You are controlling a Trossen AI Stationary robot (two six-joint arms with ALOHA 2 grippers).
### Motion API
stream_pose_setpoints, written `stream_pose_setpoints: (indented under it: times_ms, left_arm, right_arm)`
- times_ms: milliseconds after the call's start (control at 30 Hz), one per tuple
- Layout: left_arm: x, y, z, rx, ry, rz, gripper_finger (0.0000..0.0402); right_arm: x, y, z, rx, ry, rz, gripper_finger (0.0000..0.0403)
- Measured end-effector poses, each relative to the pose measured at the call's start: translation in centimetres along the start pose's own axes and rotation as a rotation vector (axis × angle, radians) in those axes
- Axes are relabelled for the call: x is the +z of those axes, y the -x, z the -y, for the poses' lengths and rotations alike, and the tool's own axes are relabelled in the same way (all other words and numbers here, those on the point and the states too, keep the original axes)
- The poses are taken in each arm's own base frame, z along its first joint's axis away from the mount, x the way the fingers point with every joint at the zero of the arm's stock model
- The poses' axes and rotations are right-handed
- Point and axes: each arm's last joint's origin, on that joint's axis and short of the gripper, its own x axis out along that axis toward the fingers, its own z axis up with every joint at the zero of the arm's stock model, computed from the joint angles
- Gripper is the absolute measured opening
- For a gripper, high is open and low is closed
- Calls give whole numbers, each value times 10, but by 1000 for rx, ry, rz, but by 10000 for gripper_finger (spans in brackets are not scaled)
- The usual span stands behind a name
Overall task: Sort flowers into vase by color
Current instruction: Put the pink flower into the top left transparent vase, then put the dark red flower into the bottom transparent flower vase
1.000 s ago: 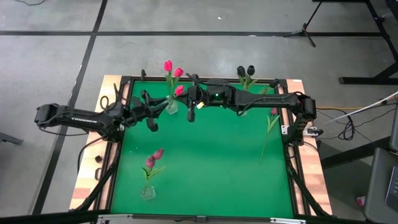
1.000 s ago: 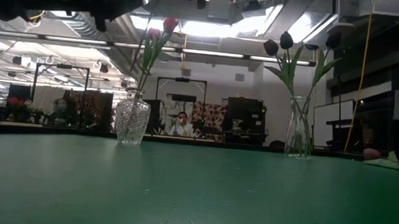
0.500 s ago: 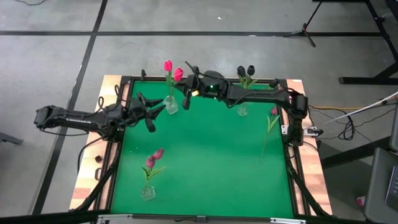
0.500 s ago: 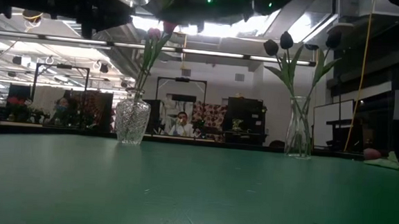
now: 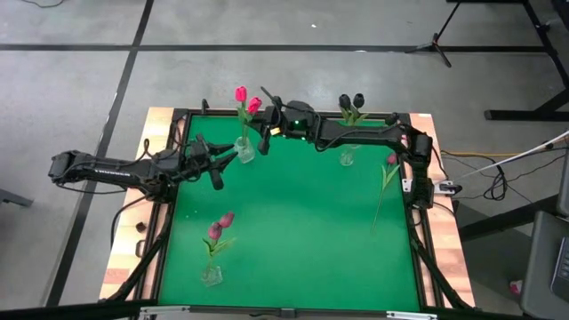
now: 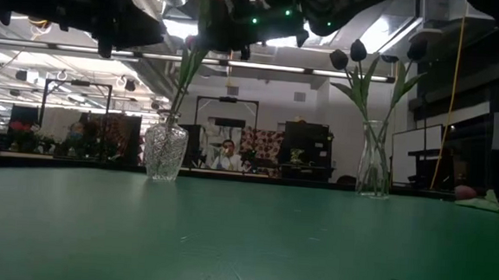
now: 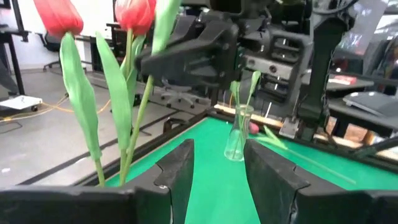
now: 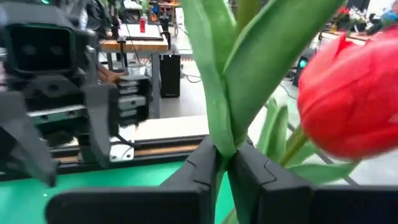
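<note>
Most flowers are sorted; one tulip [image 5: 388, 175] is left lying at 3 o'clock. A red tulip [image 8: 351, 109] is clamped by the right gripper [image 5: 265, 133] over the vase [image 5: 244, 152]. The left gripper [image 5: 212, 160] is held apart.

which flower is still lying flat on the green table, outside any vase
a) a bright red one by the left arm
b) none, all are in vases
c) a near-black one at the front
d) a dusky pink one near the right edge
d: the high view shows a dusky pink tulip lying on the green table by its right edge, its long stem stretched out flat, with no vase around it.
</note>
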Motion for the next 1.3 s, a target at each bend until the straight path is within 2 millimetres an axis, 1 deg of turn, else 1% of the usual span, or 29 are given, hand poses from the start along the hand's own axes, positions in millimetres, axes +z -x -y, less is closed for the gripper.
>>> stream_pose_setpoints:
  times_ms: [133,200,500,633,733,900,1033,1200,1300]
  left_arm:
    - [-2,0,0,4,-3,-18,137]
    - [-3,0,0,5,-3,-25,137]
    - [-4,0,-1,7,15,-35,137]
    - [-4,0,-1,7,14,-35,137]
    - [-4,0,-1,12,12,-38,137]
    - [-4,0,-1,14,11,-39,137]
    - [-6,0,-1,17,4,-52,137]
    - [-10,1,-2,24,-2,-97,137]
    - [-13,1,-2,29,2,-124,137]
  right_arm:
    - [-5,-2,-1,22,-17,-14,53]
    - [-6,-3,-1,48,-18,-18,70]
    - [-9,-3,-2,62,-43,-38,190]
    - [-8,0,-2,63,-47,-76,220]
    - [-2,6,-2,64,-48,-101,226]
    - [7,16,-2,59,-42,-138,223]
    - [12,27,-1,46,-26,-200,223]
    - [20,46,-2,54,-30,-306,222]
    - [22,59,-7,73,-33,-392,222]
